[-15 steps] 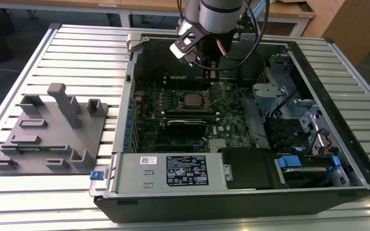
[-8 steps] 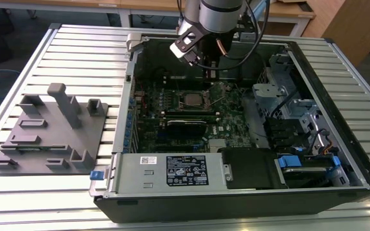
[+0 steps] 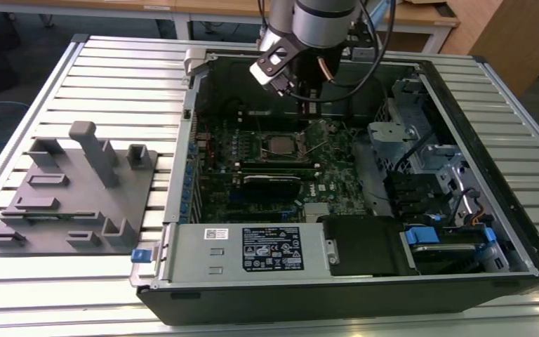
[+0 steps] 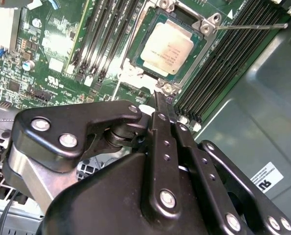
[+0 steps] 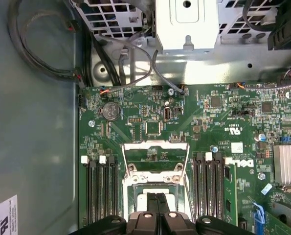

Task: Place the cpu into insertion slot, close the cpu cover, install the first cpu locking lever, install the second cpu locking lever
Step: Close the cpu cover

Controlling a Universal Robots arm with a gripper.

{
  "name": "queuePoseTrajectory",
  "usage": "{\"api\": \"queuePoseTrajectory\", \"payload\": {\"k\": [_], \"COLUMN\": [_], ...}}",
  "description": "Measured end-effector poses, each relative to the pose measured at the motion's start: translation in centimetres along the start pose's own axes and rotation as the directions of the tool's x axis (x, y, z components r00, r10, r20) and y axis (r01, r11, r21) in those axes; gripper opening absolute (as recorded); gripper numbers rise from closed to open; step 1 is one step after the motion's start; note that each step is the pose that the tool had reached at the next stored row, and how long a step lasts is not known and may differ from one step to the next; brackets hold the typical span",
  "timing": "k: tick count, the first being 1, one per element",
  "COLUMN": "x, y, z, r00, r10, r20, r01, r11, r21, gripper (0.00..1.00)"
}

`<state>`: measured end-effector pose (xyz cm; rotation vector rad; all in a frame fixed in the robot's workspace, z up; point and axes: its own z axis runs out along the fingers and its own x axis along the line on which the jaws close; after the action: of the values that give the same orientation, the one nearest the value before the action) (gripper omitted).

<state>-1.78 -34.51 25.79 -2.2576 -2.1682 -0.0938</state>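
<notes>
Exterior view: you see the black linkage gripper (image 3: 297, 88) poised over the open black computer case (image 3: 344, 305), above the green motherboard (image 3: 340, 165) and near the small square silver-rimmed insertion slot (image 3: 279, 144). Second wrist view: note that the jaws are pressed together with nothing between them, their tips just beside one corner of the slot. The small flat cpu (image 4: 167, 46) with its dull silver-grey top already sits seated in the slot, and a thin bright wire locking lever (image 4: 248, 26) juts out sideways, apparently unlatched. First wrist view: the thin shiny square-framed cpu cover (image 5: 155, 146) appears swung open and lies directly beyond the fingertips, on their long axis.
</notes>
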Motion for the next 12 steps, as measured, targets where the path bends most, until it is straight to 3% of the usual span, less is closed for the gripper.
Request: {"api": "queuePoseTrajectory", "payload": {"k": [12], "x": [0.09], "y": [1.67], "z": [0.09], "r00": [1.0000], "r10": [0.000], "r20": [0.0000], "r01": [0.000], "r11": [1.0000], "r21": [0.0000], "gripper": [0.10]}}
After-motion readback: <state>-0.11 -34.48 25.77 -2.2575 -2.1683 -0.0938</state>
